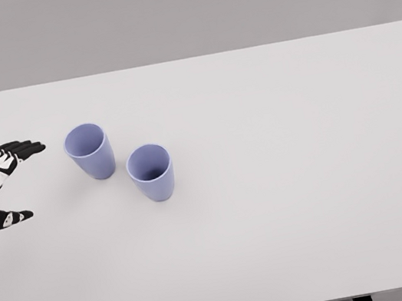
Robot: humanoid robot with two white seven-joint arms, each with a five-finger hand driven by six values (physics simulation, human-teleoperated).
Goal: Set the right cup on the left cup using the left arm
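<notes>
— Where do we find the left hand (1, 186)?

— At the left edge of the head view, over the white table (290, 213). Its white forearm comes in from the picture's left side and runs toward the right and a little up. We see the black fingers (22, 149) stretched out flat, pointing right toward the cups, and the black thumb (3, 220) held well apart below them. The hand is spread wide and grips nothing.

— Does it touch either cup?

— No. We see bare table between the fingertips and the left cup (90, 150); the hand is near that cup but apart from it.

— And the cup we care about?

— The right cup (151, 172) stands on the table just right of and slightly nearer to us than the left cup. Both are pale violet-blue, both left of the table's middle. Their sides do not touch; they stand close, with a small gap.

— Which way does it point?

— Upright. Its long axis runs vertical, the mouth open to the top, the wider rim above and the narrower base on the table. We look down into it from the head camera, so the inner wall shows. The left cup stands the same way.

— The right arm?

— We see nothing of it in this view.
</notes>
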